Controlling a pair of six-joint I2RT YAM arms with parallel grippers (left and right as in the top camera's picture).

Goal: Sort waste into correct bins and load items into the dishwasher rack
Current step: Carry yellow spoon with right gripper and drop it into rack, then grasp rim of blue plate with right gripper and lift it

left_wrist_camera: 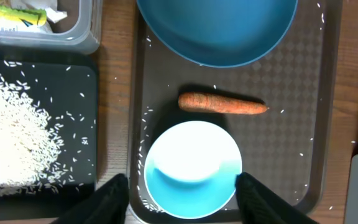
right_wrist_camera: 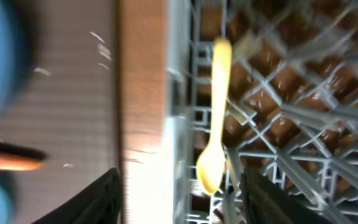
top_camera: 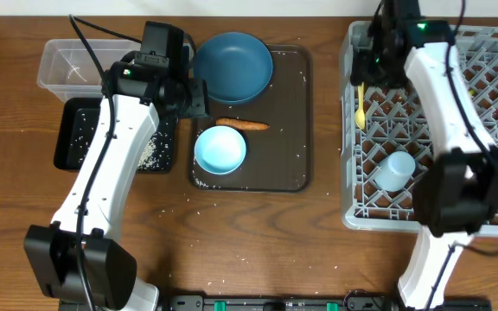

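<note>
My left gripper wide over light blue bowl, right gripper wide above yellow spoon lying in rack.

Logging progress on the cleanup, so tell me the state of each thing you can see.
Tub: holds paper.
Black tray: holds rice.
Plate: upright on brown tray.
Bowl: upright, empty, on brown tray.
Carrot: lying on brown tray.
Spoon: lying in rack.
Cup: in rack.
Left jaws: open, above bowl.
Right jaws: open, above spoon.
</note>
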